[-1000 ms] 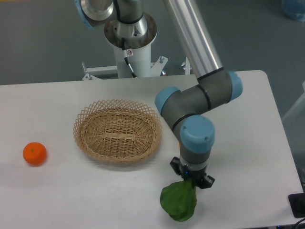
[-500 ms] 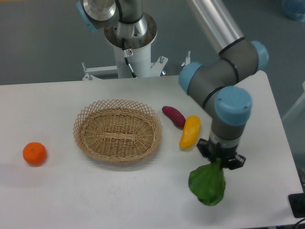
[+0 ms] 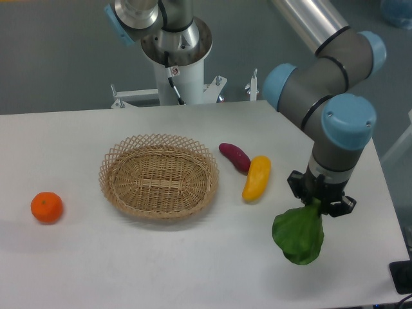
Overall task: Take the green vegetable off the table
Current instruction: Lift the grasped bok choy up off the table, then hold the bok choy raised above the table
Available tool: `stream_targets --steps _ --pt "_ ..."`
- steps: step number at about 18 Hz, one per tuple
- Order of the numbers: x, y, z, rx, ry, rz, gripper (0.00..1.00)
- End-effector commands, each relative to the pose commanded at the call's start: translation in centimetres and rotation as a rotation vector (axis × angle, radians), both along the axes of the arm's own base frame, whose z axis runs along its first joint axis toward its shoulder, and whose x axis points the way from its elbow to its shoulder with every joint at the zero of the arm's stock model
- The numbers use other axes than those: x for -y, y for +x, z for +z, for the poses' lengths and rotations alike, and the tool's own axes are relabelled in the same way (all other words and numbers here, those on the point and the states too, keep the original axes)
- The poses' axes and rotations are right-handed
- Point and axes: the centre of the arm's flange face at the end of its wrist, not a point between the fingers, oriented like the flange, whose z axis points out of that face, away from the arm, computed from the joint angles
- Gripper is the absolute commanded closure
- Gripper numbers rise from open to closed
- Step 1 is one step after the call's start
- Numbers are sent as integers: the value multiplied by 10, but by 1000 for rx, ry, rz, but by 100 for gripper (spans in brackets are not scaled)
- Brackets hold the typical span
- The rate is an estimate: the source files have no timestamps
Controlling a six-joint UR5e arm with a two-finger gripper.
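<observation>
The green vegetable is a broad dark green leaf hanging from my gripper, which is shut on its stem end. The stem end is hidden between the fingers. The leaf hangs over the front right part of the white table. Whether its lower tip touches the tabletop I cannot tell. The arm's wrist stands upright above the gripper.
A woven wicker basket stands in the middle of the table. A purple-red sweet potato and a yellow oblong vegetable lie right of it. An orange sits at the far left. The table's right edge is close to the gripper.
The gripper has carried the green vegetable to the right and slightly up along the front of the table. The sweet potato and yellow vegetable, hidden by the arm a second ago, now show.
</observation>
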Motion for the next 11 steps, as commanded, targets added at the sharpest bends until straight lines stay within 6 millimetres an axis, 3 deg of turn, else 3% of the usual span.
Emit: stream_targets --steps 11 --pt "1 0 -4 6 -2 0 94"
